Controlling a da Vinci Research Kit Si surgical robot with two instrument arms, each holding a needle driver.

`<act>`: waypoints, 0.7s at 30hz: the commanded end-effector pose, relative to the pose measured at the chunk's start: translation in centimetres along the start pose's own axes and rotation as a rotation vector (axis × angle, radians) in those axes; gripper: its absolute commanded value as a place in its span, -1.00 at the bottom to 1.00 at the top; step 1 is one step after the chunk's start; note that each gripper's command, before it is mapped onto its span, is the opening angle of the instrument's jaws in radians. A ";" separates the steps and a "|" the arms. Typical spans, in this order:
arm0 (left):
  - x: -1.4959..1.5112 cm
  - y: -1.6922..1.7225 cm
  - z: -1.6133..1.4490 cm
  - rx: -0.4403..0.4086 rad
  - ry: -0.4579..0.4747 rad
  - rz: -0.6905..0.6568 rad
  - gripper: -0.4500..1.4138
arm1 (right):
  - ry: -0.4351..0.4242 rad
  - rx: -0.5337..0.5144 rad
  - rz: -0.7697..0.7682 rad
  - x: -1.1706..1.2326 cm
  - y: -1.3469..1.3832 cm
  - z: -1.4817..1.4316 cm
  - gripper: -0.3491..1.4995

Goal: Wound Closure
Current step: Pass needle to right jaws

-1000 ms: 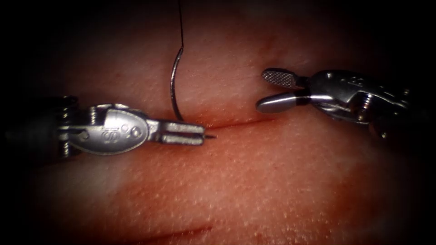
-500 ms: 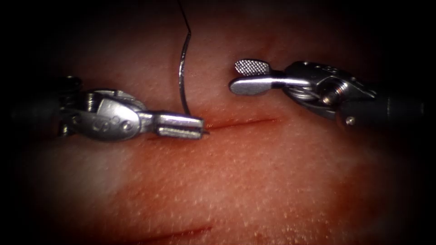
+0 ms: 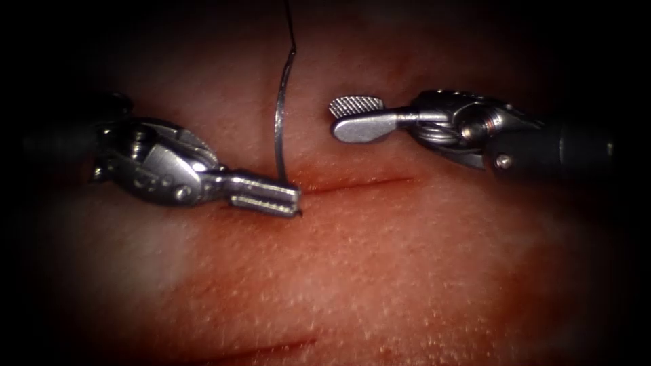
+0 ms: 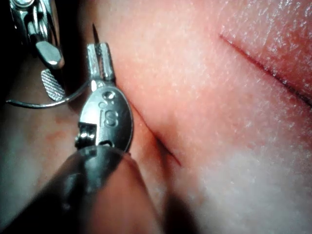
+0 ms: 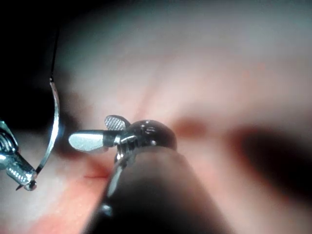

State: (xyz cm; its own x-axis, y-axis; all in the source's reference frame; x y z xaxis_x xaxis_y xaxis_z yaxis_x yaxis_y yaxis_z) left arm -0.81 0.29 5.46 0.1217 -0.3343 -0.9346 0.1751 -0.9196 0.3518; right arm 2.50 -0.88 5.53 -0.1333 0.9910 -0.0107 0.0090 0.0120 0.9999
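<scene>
The left tool (image 3: pixel 288 198) clamps the needle (image 3: pixel 278 129) just behind its point, at the left end of the cut (image 3: pixel 359 183). No stitch shows along the cut, so closure looks barely begun. The needle is a thin silvery curve rising free of the tissue (image 3: pixel 407 257), thread (image 3: pixel 289 20) trailing upward. The right tool (image 3: pixel 349 116) hovers empty, jaws narrowly parted.

So the off-task stuff here: a second thin red slit (image 3: pixel 271 349) sitting lower down, slightly slanted, plus dark shadow (image 3: pixel 41 41) ringing the endoscope view's edges.
</scene>
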 end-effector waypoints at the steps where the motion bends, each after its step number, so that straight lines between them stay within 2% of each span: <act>1: -0.06 -0.03 0.04 0.000 0.003 0.003 -1.00 | -0.003 0.021 0.009 0.01 0.01 0.12 0.91; 16: -0.02 0.00 0.07 -0.004 0.028 0.029 -1.00 | 0.011 0.135 0.058 -0.04 -0.05 0.40 0.85; 21: -0.01 0.00 0.09 -0.007 0.028 0.030 -1.00 | 0.020 0.153 0.082 -0.06 -0.07 0.45 0.94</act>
State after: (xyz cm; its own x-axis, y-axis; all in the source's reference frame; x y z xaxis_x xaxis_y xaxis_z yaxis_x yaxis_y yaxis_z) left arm -0.85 0.23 5.42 0.1553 -0.3539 -0.9223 0.1783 -0.9082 0.3786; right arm 2.88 -0.93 5.43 -0.1463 0.9861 0.0793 0.1736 -0.0534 0.9834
